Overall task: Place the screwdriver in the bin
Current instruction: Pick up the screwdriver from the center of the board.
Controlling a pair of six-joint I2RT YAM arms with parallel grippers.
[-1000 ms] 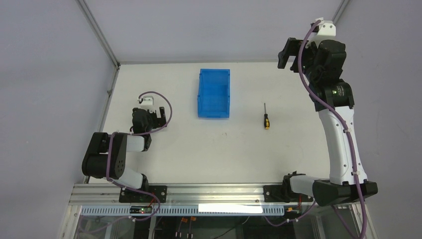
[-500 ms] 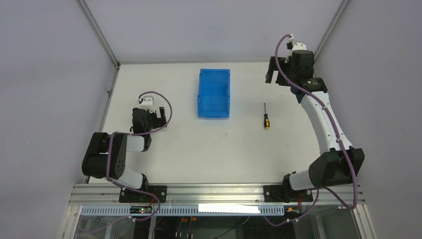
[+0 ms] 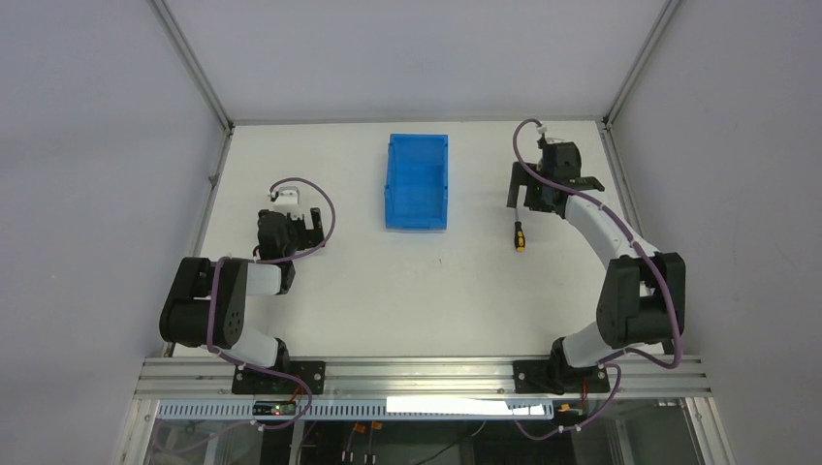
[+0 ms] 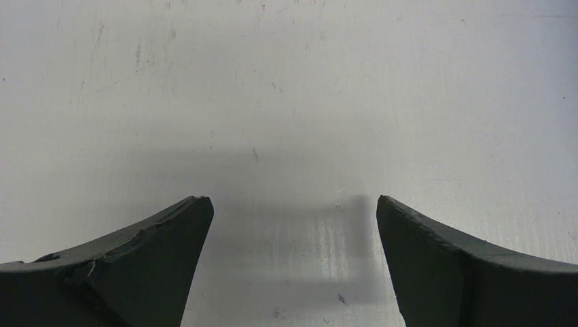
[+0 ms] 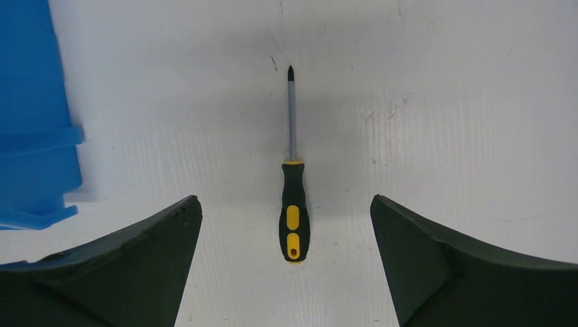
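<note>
The screwdriver (image 3: 520,235) lies flat on the white table, right of the blue bin (image 3: 417,181). In the right wrist view its black and yellow handle (image 5: 294,221) sits between my two fingers and its shaft points away. My right gripper (image 3: 521,197) is open, above the screwdriver and not touching it. The bin's corner shows at the left edge of the right wrist view (image 5: 31,150). My left gripper (image 3: 312,225) is open and empty over bare table at the left, far from the bin; its fingers (image 4: 157,259) show in the left wrist view.
The table (image 3: 407,291) is white, with grey walls behind and at both sides. A metal rail (image 3: 417,373) runs along the near edge by the arm bases. The left arm's purple cable (image 3: 310,189) loops above its wrist.
My right arm has swung down and to the left from high at the back right, coming over the screwdriver. The left arm, screwdriver and bin have not moved.
</note>
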